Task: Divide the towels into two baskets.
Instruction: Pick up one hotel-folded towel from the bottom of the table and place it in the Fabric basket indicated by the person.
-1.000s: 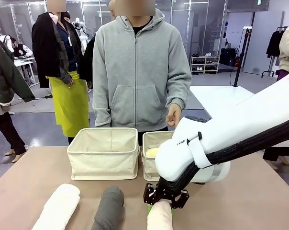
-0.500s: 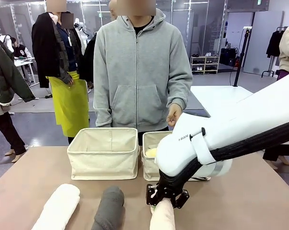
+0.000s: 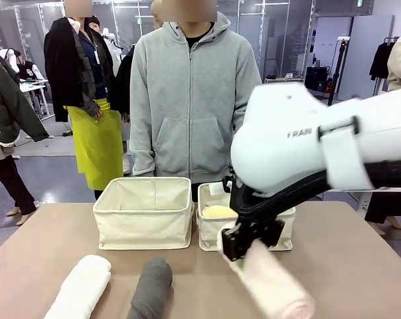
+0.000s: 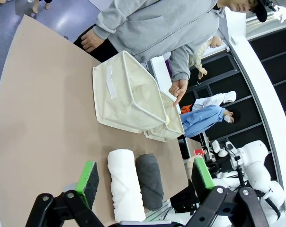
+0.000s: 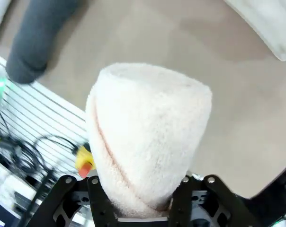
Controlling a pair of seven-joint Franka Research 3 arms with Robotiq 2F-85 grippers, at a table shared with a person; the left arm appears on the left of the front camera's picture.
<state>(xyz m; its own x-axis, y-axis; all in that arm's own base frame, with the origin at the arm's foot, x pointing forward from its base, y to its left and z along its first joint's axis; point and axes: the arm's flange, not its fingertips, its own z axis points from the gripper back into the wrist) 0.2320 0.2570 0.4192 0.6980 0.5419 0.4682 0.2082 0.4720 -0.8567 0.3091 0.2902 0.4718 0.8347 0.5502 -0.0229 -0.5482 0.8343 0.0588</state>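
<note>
A pale yellow terry roll (image 3: 219, 211) seemingly sits in the right cream canvas basket (image 3: 206, 232). The right gripper (image 3: 241, 252) pinches the cream terry roll (image 3: 273, 282) aloft. The white roll (image 3: 81, 286) and the dark grey roll (image 3: 151, 289) lie on the bench (image 3: 353, 266).

1. The left pincer (image 4: 144, 176) stands wide apart, with nothing between its green pads (image 4: 87, 176).
2. A white rolled terry towel (image 4: 125, 182) and a dark grey rolled terry towel (image 4: 150, 179) lie side by side on the tan surface (image 4: 43, 118).
3. Past them, a cream cloth basket (image 4: 126, 99) touches a second cream basket (image 4: 164, 130).
4. A person in a grey hoodie (image 4: 166, 23) holds a hand (image 4: 179, 90) near the second basket.
</note>
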